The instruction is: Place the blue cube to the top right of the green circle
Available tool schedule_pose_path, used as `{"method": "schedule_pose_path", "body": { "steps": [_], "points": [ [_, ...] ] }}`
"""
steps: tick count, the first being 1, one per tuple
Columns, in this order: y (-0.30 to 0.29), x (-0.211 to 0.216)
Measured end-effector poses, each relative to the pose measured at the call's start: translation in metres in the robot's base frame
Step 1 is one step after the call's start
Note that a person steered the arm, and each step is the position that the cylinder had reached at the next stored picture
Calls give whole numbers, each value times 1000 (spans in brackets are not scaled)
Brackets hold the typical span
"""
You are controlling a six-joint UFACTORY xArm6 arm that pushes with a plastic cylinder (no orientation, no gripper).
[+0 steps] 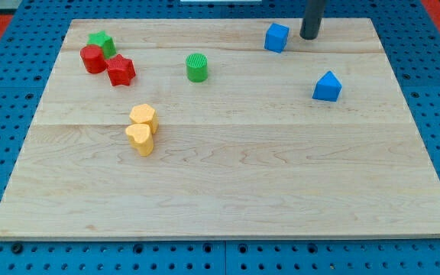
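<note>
Only the rod (312,19) shows: straight, round in section, dark grey to near black, plain matte finish. No markings, screws or cables on the visible length. Upper part is cut off by the view's top edge. My tip (309,37) ends blunt and flat, same width as the shaft.

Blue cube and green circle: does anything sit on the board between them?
No. In the camera view, only bare wood lies between the blue cube and the green circle; my tip is on the cube's other side.
</note>
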State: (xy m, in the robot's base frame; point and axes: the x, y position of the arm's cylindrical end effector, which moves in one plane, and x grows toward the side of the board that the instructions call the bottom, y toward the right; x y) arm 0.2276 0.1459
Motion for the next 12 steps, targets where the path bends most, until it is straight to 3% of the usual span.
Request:
{"method": "schedule_pose_path", "body": {
  "steps": [2,5,7,8,9,12],
  "points": [
    [-77,-2],
    [-31,18],
    [-106,27],
    [-77,41],
    [-94,70],
    [-123,72]
  ]
}}
